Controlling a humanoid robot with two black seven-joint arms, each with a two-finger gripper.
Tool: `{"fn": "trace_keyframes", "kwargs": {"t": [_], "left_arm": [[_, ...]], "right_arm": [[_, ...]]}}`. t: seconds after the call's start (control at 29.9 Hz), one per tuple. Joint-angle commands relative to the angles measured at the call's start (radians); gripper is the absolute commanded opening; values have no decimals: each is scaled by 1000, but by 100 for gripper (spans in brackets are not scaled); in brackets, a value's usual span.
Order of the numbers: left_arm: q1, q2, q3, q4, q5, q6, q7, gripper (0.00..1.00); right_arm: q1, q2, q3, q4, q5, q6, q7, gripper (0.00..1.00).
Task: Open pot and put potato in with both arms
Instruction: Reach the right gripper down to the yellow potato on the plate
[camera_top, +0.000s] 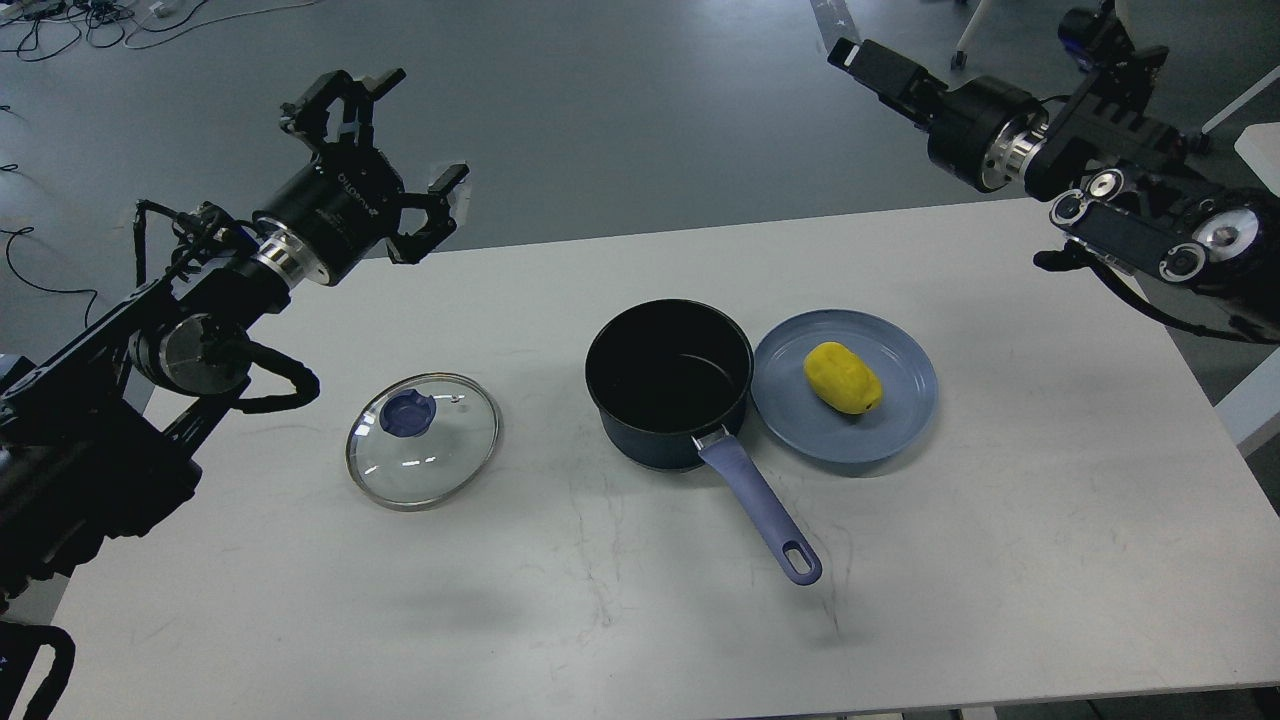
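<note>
Left gripper (385, 160): upper left of the frame, raised above the table's far left edge; fingers spread wide, holding nothing.

Lid (423, 440): glass, metal-rimmed, blue knob; lies flat on the table (640, 620), lower left of centre, well apart from the pot. Likely fragile and slick; the knob is the only sound place to grip it.

Pot (668, 385): centre of the frame, uncovered, dark inside, nothing in it. Long handle (760, 510) runs toward the lower right. Probably stiff and fairly light; its rim touches or slightly overlaps the plate.

Plate (845, 400): blue-grey, right of centre, just beside the pot.

Potato (843, 378): yellow oval, lying on the plate. Looks smooth, firm and light, apt to roll; best pinched across its short width from above.

Right gripper (850, 52): upper right of the frame, beyond the table's far edge, seen from the side and dark, holding nothing; whether its jaws are parted or closed cannot be told.
</note>
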Motion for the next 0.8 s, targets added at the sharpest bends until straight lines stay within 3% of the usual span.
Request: {"fn": "trace_keyframes", "kwargs": {"t": [0.0,0.2,0.77], "left_arm": [[1,2,0,0,0,0,0,98],[6,5,-2,0,-2,0,2,98],[33,20,1,0,5,0,-10,98]], "right_arm": [[7,0,-140,-2,-29,-58,24,100],[45,4,-344,-2,-53,-123,25,100],[-46,73,-410,32,-53,-132,16,97]]}}
